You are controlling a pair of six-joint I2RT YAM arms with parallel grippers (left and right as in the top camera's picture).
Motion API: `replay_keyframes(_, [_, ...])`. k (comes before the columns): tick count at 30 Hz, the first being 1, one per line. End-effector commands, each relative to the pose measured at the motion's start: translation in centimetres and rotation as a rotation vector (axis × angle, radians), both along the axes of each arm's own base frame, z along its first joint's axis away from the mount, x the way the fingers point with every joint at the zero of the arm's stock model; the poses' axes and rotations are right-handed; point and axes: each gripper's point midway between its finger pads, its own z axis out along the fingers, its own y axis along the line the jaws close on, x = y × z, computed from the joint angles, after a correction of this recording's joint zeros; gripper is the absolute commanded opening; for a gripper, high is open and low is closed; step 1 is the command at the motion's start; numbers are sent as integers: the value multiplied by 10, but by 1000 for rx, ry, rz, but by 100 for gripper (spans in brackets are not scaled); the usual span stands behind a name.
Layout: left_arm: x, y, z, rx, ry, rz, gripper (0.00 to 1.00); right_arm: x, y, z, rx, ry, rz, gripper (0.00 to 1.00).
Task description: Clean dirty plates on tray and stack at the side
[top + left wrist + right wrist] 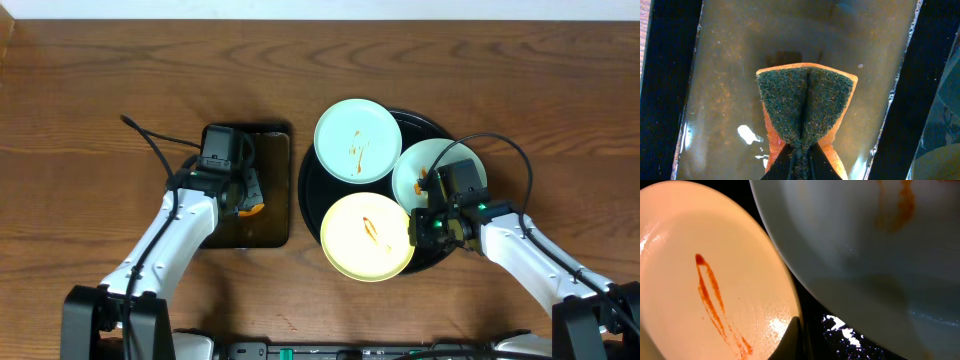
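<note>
Overhead, surface: brown wood-grain table (90,90); a strip of pale wall (320,8) runs along the top edge.
Overhead, tray: round black tray (310,185) right of centre, with all three plates on it.
Overhead, plates: upper mint-white plate (355,140), yellow plate (367,235) below it, and right mint-white plate (425,165), each with an orange smear.
Overhead, hidden: right gripper (445,190) covers part of the right plate, and its tips are not visible. Left gripper (245,190) is over the rectangular tray (275,190) at left centre.
Left wrist, claw: left gripper (800,162) pinches the folded sponge (805,100), green scrub side facing the camera, orange edges showing.
Left wrist, surface: murky water (730,75) in the rectangular tray (665,100); the claw is cut off at the bottom edge.
Right wrist, plates: yellow plate (700,280) at left, a mint-white plate (865,245) at upper right, with the tray (812,325) dark between them.
Right wrist, claw: two fingers show at the bottom; cannot tell whether the claw is spread or pinching.
</note>
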Motion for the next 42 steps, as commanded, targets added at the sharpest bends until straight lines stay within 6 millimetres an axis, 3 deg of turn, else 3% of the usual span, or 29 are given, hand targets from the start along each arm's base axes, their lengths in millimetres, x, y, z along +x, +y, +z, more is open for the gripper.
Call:
replay_keyframes(1, [6,-4,7,-16,-21,0,7,-6,5,-2,7,17,9,1])
replay_keyframes(5, [7,-6,7,-27,-22,-5,7,-6,5,-2,7,17,9,1])
replay_keyframes(7, [9,-18,11,-81,-34,-54,8,-6,5,-2,7,17,9,1])
replay_keyframes(14, [20,-98,71,-277,-125,-336,7,-5,5,-2,7,15,9,1])
replay_keyframes(18, [6,-148,81,-315,-148,-454,7,-5,5,-2,8,15,9,1])
replay_keyframes(21, [-21,-199,67,-377,-71,-469,7,-5,5,-2,8,20,-4,1])
replay_keyframes(27, [-60,-240,26,-418,142,-338,7,-5,5,-2,9,20,-5,1])
replay_keyframes(30, [-80,-266,21,-509,235,-324,8,-5,5,-2,9,21,-5,1])
replay_keyframes(33, [-91,-279,18,-560,313,-249,7,-6,5,-2,8,23,-5,1])
replay_keyframes(42, [-102,-289,6,-550,349,-242,8,-6,5,-2,8,23,-5,1])
